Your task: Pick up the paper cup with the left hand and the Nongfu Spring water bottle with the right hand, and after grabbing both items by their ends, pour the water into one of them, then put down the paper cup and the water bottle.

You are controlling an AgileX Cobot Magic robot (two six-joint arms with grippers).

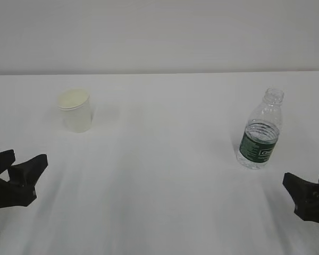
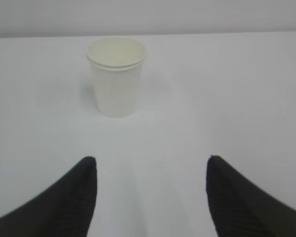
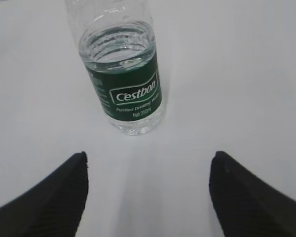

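the paper cup (image 1: 74,110) stands upright on the white tabletop (image 1: 165,175), toward the far left, its cream inside showing. the left claw (image 2: 150,170) sits low near the front left edge, released and spread wide, well short of the cup, with nothing between its fingers (image 2: 84,187). the water bottle (image 1: 260,133) stands upright and capless on the right, its green label band reading "cestbon", water (image 3: 119,47) visible through the wall. the right claw (image 3: 148,168) is likewise spread and empty, just before the bottle without touching it.
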